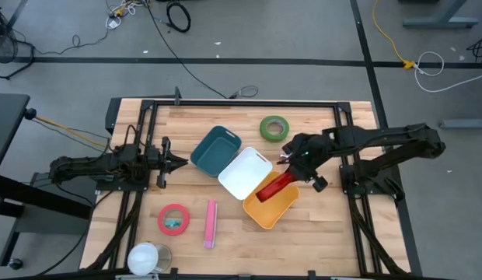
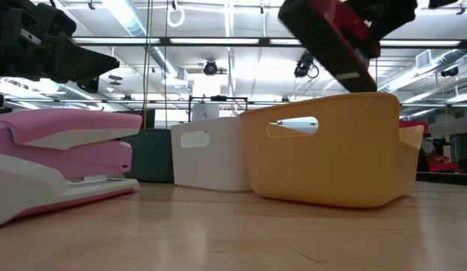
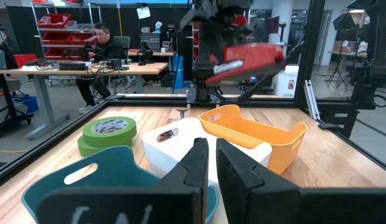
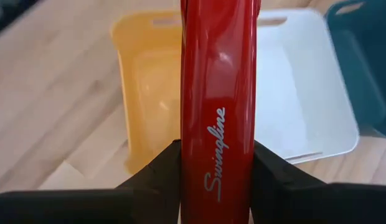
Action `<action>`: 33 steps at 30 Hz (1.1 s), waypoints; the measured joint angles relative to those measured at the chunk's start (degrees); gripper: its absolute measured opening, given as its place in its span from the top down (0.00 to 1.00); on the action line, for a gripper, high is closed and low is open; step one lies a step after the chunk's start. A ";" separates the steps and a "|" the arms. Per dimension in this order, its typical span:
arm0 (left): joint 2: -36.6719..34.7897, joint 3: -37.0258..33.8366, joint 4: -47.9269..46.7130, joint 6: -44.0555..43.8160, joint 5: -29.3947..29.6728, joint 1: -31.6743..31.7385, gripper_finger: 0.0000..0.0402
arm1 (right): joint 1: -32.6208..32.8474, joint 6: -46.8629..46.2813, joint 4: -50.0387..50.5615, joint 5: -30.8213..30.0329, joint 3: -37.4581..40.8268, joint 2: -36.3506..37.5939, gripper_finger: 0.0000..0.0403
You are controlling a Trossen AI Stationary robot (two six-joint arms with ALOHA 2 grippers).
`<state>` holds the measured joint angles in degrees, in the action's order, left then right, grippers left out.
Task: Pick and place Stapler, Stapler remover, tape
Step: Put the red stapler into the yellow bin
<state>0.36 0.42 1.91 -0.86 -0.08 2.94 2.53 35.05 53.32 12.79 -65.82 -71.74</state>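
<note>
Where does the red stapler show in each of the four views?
High view: red stapler right of centre, above the yellow bin.
Low view: top right, over that bin.
Left wrist view: upper middle, above it.
Right wrist view: centre.
Shared landmark: the yellow bin.

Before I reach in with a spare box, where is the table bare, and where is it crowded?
Bare wood lies between the teal bin and the table's far left corner, and along the near edge right of the pink stapler. It is crowded mid-table: teal, white and yellow bins touch, and the right gripper holds the red stapler over the yellow one.
</note>
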 joint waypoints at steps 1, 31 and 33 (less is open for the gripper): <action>0.00 -0.01 0.00 0.01 0.00 -0.01 0.91 | 0.46 0.40 -0.06 -0.73 0.00 -1.02 0.69; 0.00 0.00 0.00 0.02 0.00 -0.02 0.91 | 6.58 3.43 7.10 -6.18 -10.60 -19.74 0.69; 0.00 0.00 0.00 0.00 0.00 -0.02 0.91 | 6.85 3.30 6.89 -6.02 -10.60 -20.59 0.69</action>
<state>0.36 0.41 1.91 -0.86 -0.08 2.92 9.38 38.35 60.21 6.77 -76.42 -92.33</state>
